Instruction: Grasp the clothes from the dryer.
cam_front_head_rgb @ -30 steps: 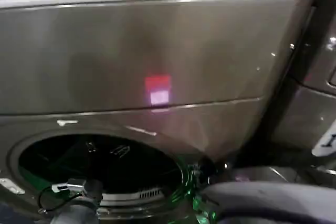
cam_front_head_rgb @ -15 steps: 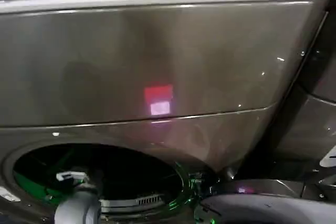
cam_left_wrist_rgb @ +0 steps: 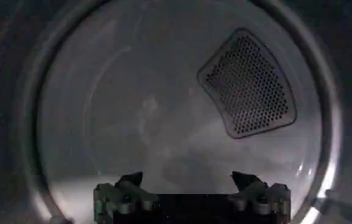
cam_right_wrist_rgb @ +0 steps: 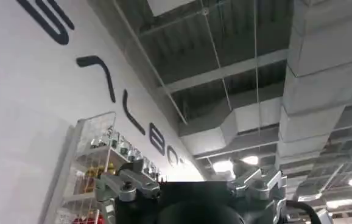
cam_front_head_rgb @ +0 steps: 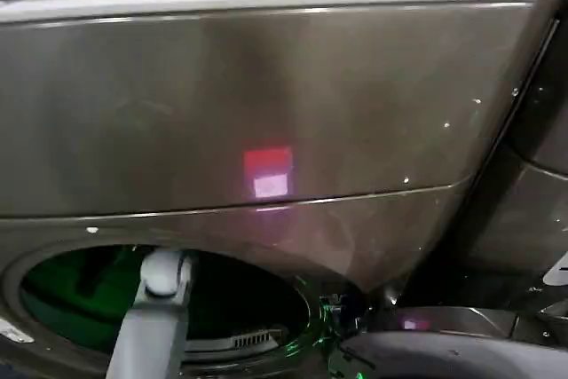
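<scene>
The dryer is a bronze-grey front-loader, and its dark round porthole glows green at the lower left. My left arm reaches up into that porthole. Seen from the left wrist, my left gripper is open inside the pale metal drum, with nothing between its dark fingertips. It faces the drum's back wall and a perforated vent panel. The clothes are out of view. My right arm rests low at the right, outside the machine. Its gripper is open and points up at the ceiling.
A red-and-white glow sits on the dryer's front panel. Another dark machine stands close on the right. The right wrist view takes in a white wall with large letters, a wire shelf of bottles and ceiling ducts.
My left arm has swung up and further into the porthole; its grey link now stands in front of the opening. The right arm has stayed put.
</scene>
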### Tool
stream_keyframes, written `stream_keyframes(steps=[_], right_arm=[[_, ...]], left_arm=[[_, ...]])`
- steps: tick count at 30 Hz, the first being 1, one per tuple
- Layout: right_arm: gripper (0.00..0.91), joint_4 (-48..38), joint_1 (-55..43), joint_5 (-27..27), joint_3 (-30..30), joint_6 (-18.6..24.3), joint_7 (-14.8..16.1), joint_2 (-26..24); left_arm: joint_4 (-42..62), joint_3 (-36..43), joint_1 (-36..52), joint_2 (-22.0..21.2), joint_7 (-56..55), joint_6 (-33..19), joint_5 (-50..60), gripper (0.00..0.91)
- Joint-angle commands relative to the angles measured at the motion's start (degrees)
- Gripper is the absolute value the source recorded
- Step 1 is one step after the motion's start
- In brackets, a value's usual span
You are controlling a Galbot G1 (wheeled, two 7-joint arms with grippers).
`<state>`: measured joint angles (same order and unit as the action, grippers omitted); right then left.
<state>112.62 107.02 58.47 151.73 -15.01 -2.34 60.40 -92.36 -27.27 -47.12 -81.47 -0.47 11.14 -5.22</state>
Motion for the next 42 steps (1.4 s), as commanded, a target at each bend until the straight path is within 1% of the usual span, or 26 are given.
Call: stream_keyframes(steps=[1, 4, 5, 7, 9, 10, 11, 12, 16, 17, 18, 19, 22, 25, 28, 33, 37, 39, 42], right_arm=[[0.907, -0.14, -0.17, -0.07, 0.07, 0.02, 0.03, -0.09], [0.907, -0.40, -0.21, -0.08, 0.13, 0.06, 0.13, -0.17], [0.907, -0.53, -0.26, -0.12, 0.09, 0.07, 0.17, -0.14], [0.907, -0.58, -0.49, -0.16, -0.13, 0.08, 0.20, -0.21], [0.907, -0.51, -0.74, -0.17, -0.35, 0.06, 0.21, -0.23], [0.907, -0.55, -0.79, -0.19, -0.44, 0.06, 0.24, -0.23], [0.907, -0.67, -0.82, -0.22, -0.49, 0.08, 0.31, -0.24], [0.907, -0.83, -0.86, -0.25, -0.49, 0.09, 0.31, -0.26], [0.907, -0.87, -1.33, -0.41, -0.93, 0.11, 0.40, -0.15], [0.907, -0.81, -1.46, -0.46, -1.18, 0.12, 0.39, -0.10], [0.907, -0.82, -1.54, -0.48, -1.28, 0.13, 0.40, -0.06], [0.907, -0.85, -1.61, -0.55, -1.32, 0.17, 0.45, -0.04], [0.907, -0.73, -1.79, -0.57, -1.46, 0.16, 0.46, 0.17], [0.907, -0.87, -1.62, -0.55, -1.27, 0.18, 0.48, 0.22], [0.907, -1.33, -1.27, -0.57, -0.89, 0.26, 0.59, 0.22], [0.907, -0.82, -1.32, -0.49, -0.99, 0.19, 0.47, 0.22], [0.907, -0.63, -1.44, -0.47, -1.26, 0.19, 0.43, 0.37], [0.907, -0.73, -1.36, -0.47, -1.15, 0.21, 0.43, 0.44], [0.907, -0.82, -1.49, -0.51, -1.23, 0.24, 0.46, 0.49]], left_arm=[[18.36, 1.42, 14.09, -0.51, -0.33, -2.22, 0.44, 0.907], [22.72, 2.47, 16.76, -0.51, -0.14, -1.81, 1.72, 0.907], [24.76, 3.10, 17.95, -0.17, 0.81, 0.02, 3.02, 0.907], [29.04, 4.76, 20.75, 0.91, 2.73, 1.41, 4.70, 0.907], [33.63, 7.02, 24.17, 2.09, 6.63, 3.12, 6.07, 0.907], [35.65, 8.04, 26.53, 2.93, 12.33, 3.66, 7.12, 0.907], [37.89, 9.08, 28.40, 3.56, 15.78, 3.79, 7.62, 0.907], [39.94, 11.04, 29.82, 3.95, 19.92, 3.08, 8.47, 0.907], [46.99, 17.91, 35.42, 6.10, 28.96, -1.57, 9.20, 0.907], [49.35, 18.63, 36.65, 6.12, 31.03, -2.41, 9.54, 0.907], [52.92, 19.84, 38.86, 6.24, 33.55, -2.84, 10.32, 0.907], [54.37, 21.07, 40.27, 6.68, 36.52, -3.09, 11.05, 0.907], [57.01, 28.03, 43.93, 8.43, 44.98, -3.97, 11.49, 0.907], [61.48, 32.74, 47.05, 8.96, 50.70, -6.44, 17.50, 0.907], [64.68, 35.28, 48.90, 9.51, 55.82, -10.59, 24.42, 0.907], [67.21, 40.05, 52.04, 8.47, 60.15, -13.11, 33.82, 0.907], [70.49, 43.93, 56.79, 6.21, 63.13, -14.15, 39.87, 0.907], [72.93, 44.46, 58.58, 5.11, 64.25, -14.43, 43.07, 0.907], [74.64, 45.27, 59.71, 4.66, 64.66, -14.32, 47.42, 0.907]])
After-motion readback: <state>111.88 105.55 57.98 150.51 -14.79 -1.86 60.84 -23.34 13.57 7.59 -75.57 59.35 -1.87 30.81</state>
